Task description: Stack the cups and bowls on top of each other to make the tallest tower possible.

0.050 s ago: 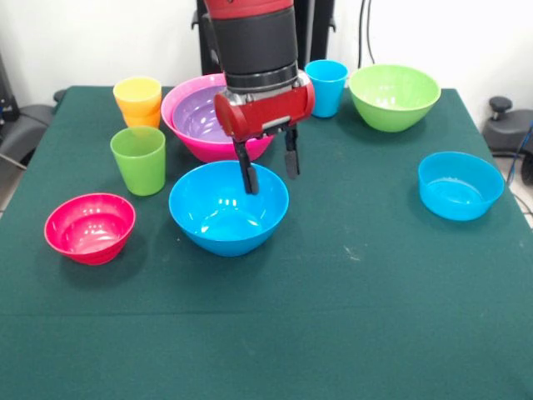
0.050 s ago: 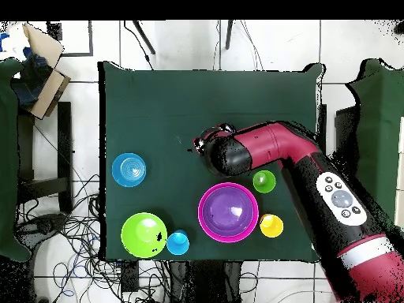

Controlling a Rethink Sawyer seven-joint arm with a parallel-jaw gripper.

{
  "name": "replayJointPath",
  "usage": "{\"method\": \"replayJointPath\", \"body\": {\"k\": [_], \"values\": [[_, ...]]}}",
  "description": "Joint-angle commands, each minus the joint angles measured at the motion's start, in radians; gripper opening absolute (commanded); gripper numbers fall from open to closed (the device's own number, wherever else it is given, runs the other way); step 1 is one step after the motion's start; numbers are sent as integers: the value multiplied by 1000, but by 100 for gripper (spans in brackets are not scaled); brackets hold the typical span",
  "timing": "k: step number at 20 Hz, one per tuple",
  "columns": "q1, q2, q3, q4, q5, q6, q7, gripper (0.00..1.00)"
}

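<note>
Honestly, my gripper hangs open over the blue bowl's right rim; light, slick plastic, so I'd pinch that thin rim.

Pink bowl: large, upright, purple bowl nested inside.
Blue bowl: large, upright, in front of the pink one.
Red-pink bowl: small, front left.
Light blue bowl: small, right.
Light green bowl: back right.
Blue cup: beside it.
Yellow cup: nested in orange cup.
Green cup: upright, in front.
</note>
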Motion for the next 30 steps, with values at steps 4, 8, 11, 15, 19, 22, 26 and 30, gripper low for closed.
{"method": "replayJointPath", "body": {"k": [4,8,11,15,19,22,26,30], "values": [[106,11,-138,-10,-64,-89,117,100],[141,44,-171,-51,-64,-122,128,100],[157,68,-188,-72,-56,-138,120,100],[152,78,-187,-73,-26,-117,80,100],[118,91,-158,-65,4,-102,16,100],[102,96,-149,-62,10,-96,-7,100],[70,105,-123,-46,27,-110,-26,100],[66,75,-151,-23,35,-155,53,100]]}}
